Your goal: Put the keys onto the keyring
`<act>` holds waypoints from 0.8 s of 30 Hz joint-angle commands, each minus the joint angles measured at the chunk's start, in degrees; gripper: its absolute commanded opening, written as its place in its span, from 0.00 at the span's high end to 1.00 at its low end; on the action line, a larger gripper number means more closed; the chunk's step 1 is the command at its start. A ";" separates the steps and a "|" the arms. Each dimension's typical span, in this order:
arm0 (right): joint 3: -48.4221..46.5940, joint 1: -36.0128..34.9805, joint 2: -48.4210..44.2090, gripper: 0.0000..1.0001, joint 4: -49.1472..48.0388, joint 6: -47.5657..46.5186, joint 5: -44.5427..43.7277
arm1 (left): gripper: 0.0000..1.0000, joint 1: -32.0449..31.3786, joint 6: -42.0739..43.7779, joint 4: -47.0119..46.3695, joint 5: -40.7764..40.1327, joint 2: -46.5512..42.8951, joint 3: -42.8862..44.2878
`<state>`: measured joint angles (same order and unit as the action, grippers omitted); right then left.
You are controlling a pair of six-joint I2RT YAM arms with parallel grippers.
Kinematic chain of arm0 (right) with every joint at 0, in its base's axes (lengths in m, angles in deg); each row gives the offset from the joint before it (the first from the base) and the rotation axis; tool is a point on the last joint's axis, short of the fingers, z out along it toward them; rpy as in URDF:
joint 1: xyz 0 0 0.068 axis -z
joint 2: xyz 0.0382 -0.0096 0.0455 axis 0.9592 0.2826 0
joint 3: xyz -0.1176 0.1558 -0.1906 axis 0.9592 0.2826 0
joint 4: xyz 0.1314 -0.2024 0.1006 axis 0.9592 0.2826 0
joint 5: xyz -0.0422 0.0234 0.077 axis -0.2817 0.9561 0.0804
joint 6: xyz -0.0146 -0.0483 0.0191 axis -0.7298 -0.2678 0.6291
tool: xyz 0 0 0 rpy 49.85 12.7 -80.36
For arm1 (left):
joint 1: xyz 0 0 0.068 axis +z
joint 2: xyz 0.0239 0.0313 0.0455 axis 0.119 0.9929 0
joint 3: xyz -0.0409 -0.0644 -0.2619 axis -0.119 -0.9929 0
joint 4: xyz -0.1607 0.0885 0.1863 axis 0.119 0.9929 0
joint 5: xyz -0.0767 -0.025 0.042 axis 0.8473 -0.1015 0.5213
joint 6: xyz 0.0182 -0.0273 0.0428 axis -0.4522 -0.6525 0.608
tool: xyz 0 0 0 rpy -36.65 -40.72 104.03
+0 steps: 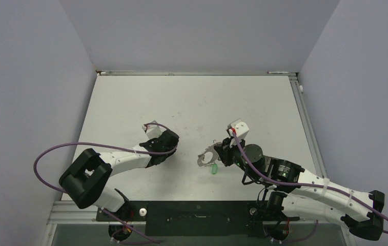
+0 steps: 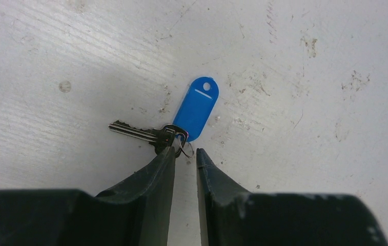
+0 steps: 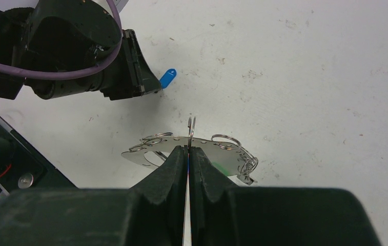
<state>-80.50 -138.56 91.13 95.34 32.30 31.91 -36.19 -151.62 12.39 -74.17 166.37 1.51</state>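
Note:
A silver key point(image 2: 138, 132) with a blue plastic tag point(image 2: 197, 108) lies flat on the white table, a small wire ring at its head. My left gripper point(image 2: 185, 151) hovers right over that ring, jaws a narrow gap apart with only bare table between them. The top view hides the blue key under this gripper point(image 1: 170, 145). The keyring point(image 3: 217, 148) is a flat silver piece with several small rings. My right gripper point(image 3: 188, 148) is shut on its edge, holding it off the table. The green key point(image 1: 213, 169) hangs from the keyring point(image 1: 205, 159).
The white table point(image 1: 191, 102) is scuffed and walled on three sides. A black base plate point(image 1: 197, 210) runs along the near edge between the arm mounts. Purple cables loop off both arms. The left arm's wrist point(image 3: 74, 46) fills the right wrist view's upper left.

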 commanded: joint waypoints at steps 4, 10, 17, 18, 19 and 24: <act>-0.55 -0.33 0.27 0.95 -4.34 0.94 0.23 | 0.82 0.49 -0.21 -1.31 -1.86 -0.08 1.70; -0.44 -0.33 0.42 0.95 -4.41 0.95 0.41 | 0.86 0.56 0.63 -2.24 -1.79 1.26 1.93; -0.44 -0.37 0.24 0.95 -4.37 1.01 0.37 | 0.93 0.51 0.90 -2.62 -1.78 2.22 2.23; -0.44 -0.41 0.19 0.95 -4.37 1.00 0.37 | 0.94 0.51 1.01 -2.66 -1.77 2.28 2.23; -0.44 -0.40 0.12 0.95 -4.33 1.01 0.35 | 0.95 0.50 1.11 -2.66 -1.89 2.32 2.23; -0.44 -0.42 0.01 0.95 -4.27 1.09 0.41 | 1.00 0.54 2.12 -3.11 -2.17 1.91 2.15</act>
<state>-80.50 -138.56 91.48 94.97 32.45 32.32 -36.06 -150.29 11.45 -74.41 168.25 1.64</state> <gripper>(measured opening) 0.056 0.006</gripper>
